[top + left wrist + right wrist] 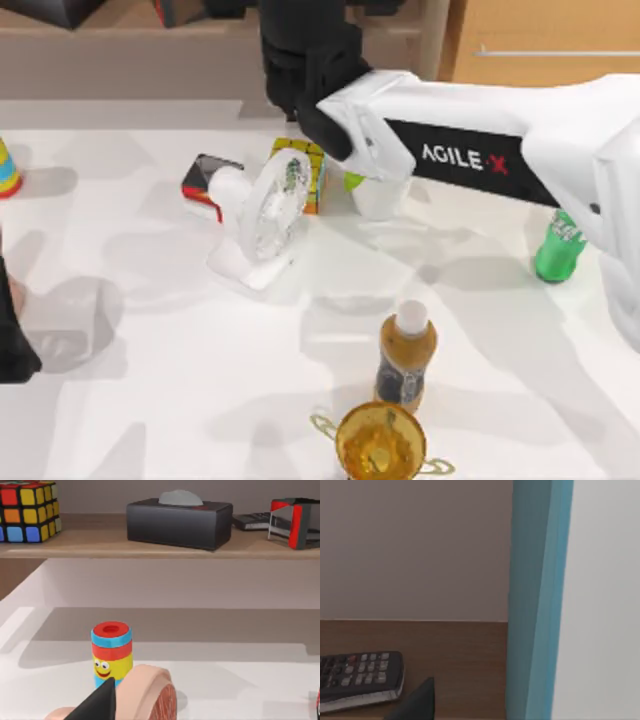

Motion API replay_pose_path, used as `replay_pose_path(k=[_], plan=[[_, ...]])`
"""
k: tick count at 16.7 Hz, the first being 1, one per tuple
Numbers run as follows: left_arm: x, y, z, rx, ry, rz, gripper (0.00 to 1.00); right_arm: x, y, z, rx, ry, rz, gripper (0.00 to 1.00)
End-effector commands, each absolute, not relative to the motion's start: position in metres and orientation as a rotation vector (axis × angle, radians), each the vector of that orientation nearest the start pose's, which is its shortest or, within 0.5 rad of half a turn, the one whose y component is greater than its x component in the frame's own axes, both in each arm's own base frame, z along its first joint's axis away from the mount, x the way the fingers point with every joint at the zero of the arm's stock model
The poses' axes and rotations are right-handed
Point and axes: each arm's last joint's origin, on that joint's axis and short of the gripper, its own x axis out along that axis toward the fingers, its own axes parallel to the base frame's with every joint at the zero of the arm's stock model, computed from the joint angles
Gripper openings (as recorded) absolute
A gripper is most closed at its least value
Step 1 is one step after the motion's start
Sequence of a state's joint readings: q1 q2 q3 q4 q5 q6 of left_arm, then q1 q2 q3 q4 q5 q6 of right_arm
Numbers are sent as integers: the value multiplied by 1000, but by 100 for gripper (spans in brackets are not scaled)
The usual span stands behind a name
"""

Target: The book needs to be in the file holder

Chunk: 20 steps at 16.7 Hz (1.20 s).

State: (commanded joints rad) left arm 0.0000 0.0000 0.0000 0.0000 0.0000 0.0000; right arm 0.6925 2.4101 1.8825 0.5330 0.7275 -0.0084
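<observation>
Right pincer (305,70) stretched across the tabletop (180,400) to the wooden shelf (455,665); spread or pinching, cannot tell. Book (540,600) upright just beside it, remote (360,675) on the pincer's other side. Best to confirm a firm pinch, keep the book vertical, steer clear of the remote, and slide it straight into the file holder. Left pincer (97,705) parked.
</observation>
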Motion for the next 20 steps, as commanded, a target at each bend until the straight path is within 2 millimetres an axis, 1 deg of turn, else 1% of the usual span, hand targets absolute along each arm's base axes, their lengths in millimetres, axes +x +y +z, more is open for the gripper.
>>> replay_pose_path(k=[1,14,15,20], plan=[[106,-1,160,0,0,0,100,436,345,205,-13,-11,-7,100],[106,-1,160,0,0,0,100,436,345,205,-13,-11,-7,2],[106,-1,160,0,0,0,100,436,345,205,-13,-11,-7,0],[106,-1,160,0,0,0,100,436,345,205,-13,-11,-7,0]])
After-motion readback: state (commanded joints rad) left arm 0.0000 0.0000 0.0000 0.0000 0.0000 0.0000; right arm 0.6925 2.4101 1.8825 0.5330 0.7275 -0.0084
